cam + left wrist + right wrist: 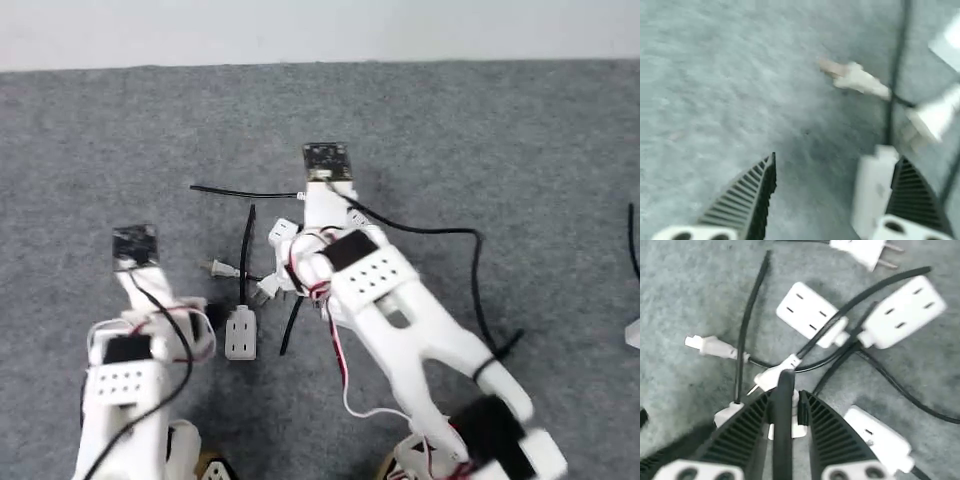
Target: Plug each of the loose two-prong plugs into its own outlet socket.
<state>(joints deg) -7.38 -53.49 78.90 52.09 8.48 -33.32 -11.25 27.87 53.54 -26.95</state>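
Note:
My right gripper (785,396) is shut on a black cord (782,420), with a white piece wedged between the fingers behind it. Just past the fingertips lies a white two-prong plug (771,378). Around it lie four white outlet sockets (807,312) (902,310) (877,437) and two more plugs (710,345) (865,251). My left gripper (835,165) stands open low over the carpet, one finger (912,197) beside a white outlet socket (871,192). A loose plug (855,79) lies ahead of it. From above, the left gripper (205,315) is next to that socket (240,335), and the right gripper (295,285) is over the tangle.
Black cables (440,232) loop over the grey carpet (500,130) around the right arm and between the sockets. A further cable end and a white piece (632,330) sit at the right edge. Open carpet lies at the back and far left.

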